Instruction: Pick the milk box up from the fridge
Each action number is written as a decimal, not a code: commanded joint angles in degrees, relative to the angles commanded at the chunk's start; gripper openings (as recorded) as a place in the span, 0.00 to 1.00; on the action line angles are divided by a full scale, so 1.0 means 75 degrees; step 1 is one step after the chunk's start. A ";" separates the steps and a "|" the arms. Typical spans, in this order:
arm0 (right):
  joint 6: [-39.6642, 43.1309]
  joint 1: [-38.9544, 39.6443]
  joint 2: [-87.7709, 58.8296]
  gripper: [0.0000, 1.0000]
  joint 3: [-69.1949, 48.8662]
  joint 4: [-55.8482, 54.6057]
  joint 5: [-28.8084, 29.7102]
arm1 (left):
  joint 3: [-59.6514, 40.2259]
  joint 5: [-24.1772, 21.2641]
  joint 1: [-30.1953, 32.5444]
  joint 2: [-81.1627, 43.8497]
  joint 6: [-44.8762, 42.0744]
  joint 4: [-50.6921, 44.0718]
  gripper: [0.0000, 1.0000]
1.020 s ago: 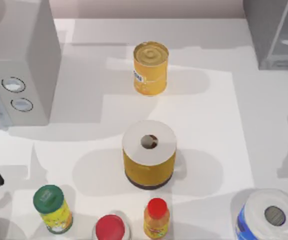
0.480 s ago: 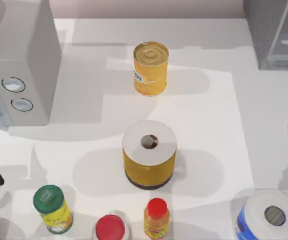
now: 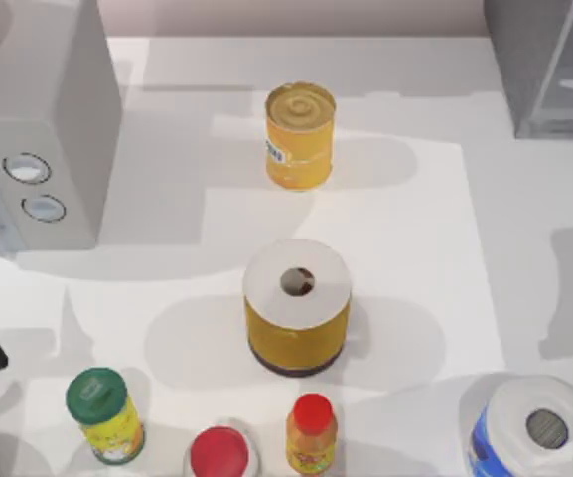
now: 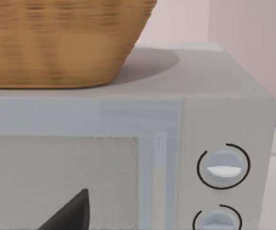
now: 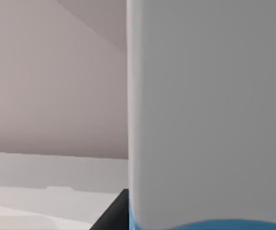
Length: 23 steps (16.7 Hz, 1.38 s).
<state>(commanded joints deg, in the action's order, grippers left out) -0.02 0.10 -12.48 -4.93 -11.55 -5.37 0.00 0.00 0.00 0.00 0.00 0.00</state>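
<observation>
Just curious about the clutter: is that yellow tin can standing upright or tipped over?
Upright. The yellow tin can shows its round ringed lid to the overhead camera and stands on the table.

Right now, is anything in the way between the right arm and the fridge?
The milk carton in the right gripper is close in front of the right wrist camera, and the paper roll stands at the table's near right; the fridge sits far right. Nothing else visible stands between them.

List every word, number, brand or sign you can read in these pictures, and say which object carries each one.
No text can be read.
Yellow tin can: a small blue and white label patch, too blurred to read.
Green-capped bottle: printed label, illegible.
Red-capped bottle: printed label, illegible.
Grey box with two round dials: the dials bear arc marks, no figures or words.
Blue-wrapped paper roll: no lettering visible.
</observation>
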 joint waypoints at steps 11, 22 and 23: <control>-0.0133 0.0317 -0.8363 0.00 -0.2052 -0.5384 -0.2812 | 0.0000 0.0000 0.0000 0.0000 0.0000 0.0000 1.00; -0.0089 0.0518 -1.2553 0.00 -0.3403 -0.8625 -0.4423 | 0.0000 0.0000 0.0000 0.0000 0.0000 0.0000 1.00; -0.0089 0.0518 -1.2553 0.00 -0.3403 -0.8625 -0.4423 | 0.0000 0.0000 0.0000 0.0000 0.0000 0.0000 1.00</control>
<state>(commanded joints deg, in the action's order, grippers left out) -0.69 3.99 -106.63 -30.45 -76.23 -38.54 0.00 0.00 0.00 0.00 0.00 0.00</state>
